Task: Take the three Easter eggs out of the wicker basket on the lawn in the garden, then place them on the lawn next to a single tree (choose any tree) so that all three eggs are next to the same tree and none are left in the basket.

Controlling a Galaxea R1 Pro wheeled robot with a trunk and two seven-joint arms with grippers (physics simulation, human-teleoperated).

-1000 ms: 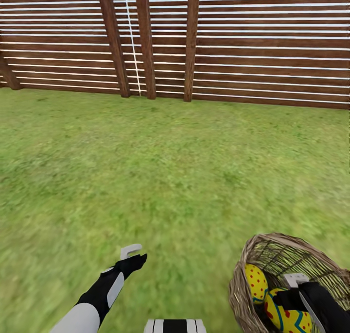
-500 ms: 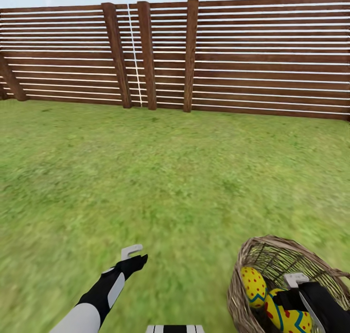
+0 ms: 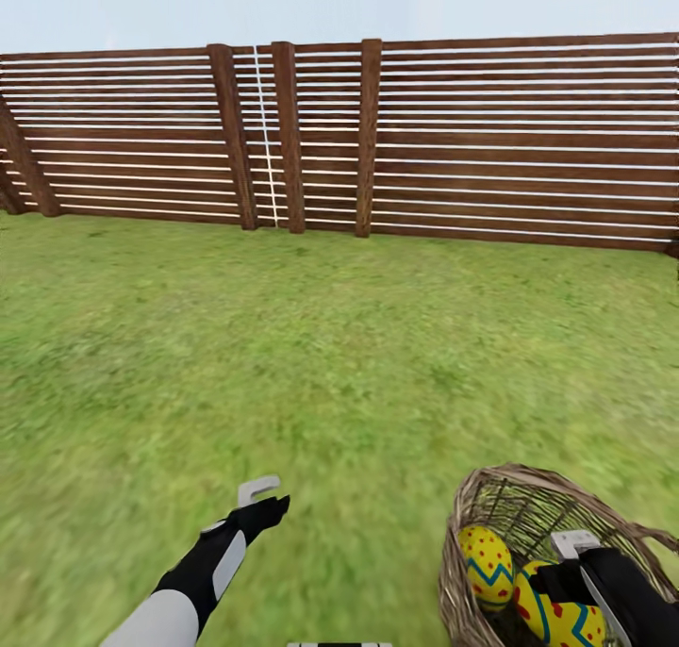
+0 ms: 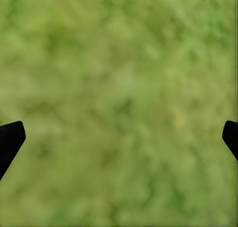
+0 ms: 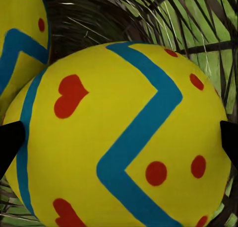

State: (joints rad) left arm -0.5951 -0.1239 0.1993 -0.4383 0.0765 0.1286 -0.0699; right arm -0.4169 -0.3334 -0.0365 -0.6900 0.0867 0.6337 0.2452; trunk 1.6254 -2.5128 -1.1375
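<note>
While the right gripper (image 3: pixel 604 586), fingers wide, covers part of the wicker basket (image 3: pixel 490 496), two Easter eggs (image 3: pixel 486 565) show; left gripper (image 3: pixel 259 498) spread wide.

Left arm: we record a white upper segment and black forearm reaching forward and low, ending in the left gripper (image 3: pixel 259 498), whose light bracket and dark finger (image 3: pixel 267 513) show in the head view; in the left wrist view its two black fingertips (image 4: pixel 10 140) sit at opposite edges, spread wide. Right arm: we note a black wrist with a grey plate, angled downward, with the right gripper (image 5: pixel 119 142) spread, its dark fingertips (image 5: pixel 9 142) wide apart.
</note>
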